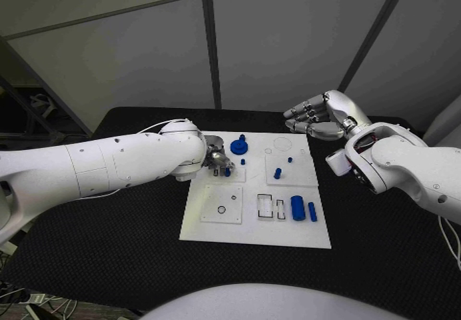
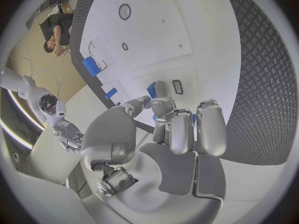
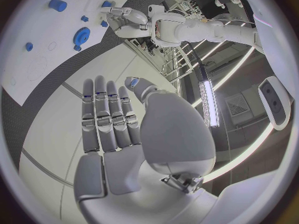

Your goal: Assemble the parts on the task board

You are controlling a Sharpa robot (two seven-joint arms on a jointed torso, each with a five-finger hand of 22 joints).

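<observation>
From the head camera, you see a white task board (image 1: 252, 230) lying in the middle of a black counter (image 1: 115, 247). Your left hand (image 1: 217, 160) is down over the board's near-left upper section, its fingers curled above the board, with a small blue part (image 1: 226, 171) showing at their tips. Just beside it, toward the board's far edge, sits a round blue gear-like part (image 1: 239, 147). A small blue peg (image 1: 278, 173) stands in the right upper section. Two blue cylinders (image 1: 299, 209) lie side by side near the board's lower right. Your right hand (image 1: 320, 115) is raised beyond the board's far right corner, holding nothing, its fingers loosely curled and side by side.

From the left wrist camera, your left hand (image 2: 177, 129) has its fingers bent down above the board (image 2: 162, 40), and a blue part (image 2: 151, 90) shows at the fingertips. Whether the grip is firm, you cannot tell.

From the right wrist camera, your right hand (image 3: 112, 119) is empty, with fingers extended side by side. The board (image 3: 37, 50) lies well away, carrying the blue gear-like part (image 3: 81, 36), and your left hand (image 3: 118, 20) is at its edge.
</observation>
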